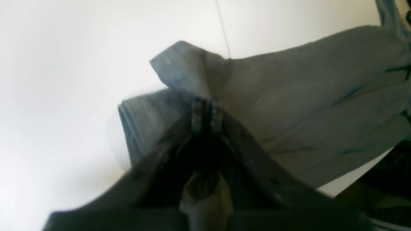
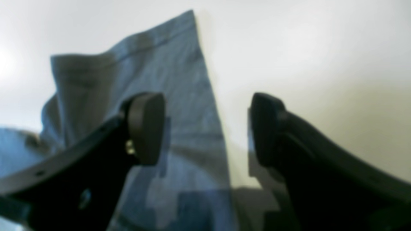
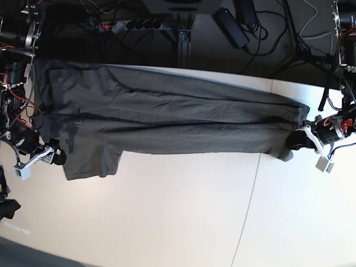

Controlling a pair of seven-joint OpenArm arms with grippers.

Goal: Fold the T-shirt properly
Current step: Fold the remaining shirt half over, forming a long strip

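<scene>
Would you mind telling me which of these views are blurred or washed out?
Right wrist: entirely soft, the open right gripper and T-shirt both fuzzy. Left wrist: table overexposed, the left gripper, shut on cloth, slightly smeared. Base: sharpest, evenly lit.

T-shirt (image 3: pixel 167 119) across table (image 3: pixel 183 211) rear, betw. both hands.

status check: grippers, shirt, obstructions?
Left gripper shut on T-shirt edge. Right gripper open, over the shirt's other end. Shirt part-folded, creased, across table. Nothing blocking.
</scene>
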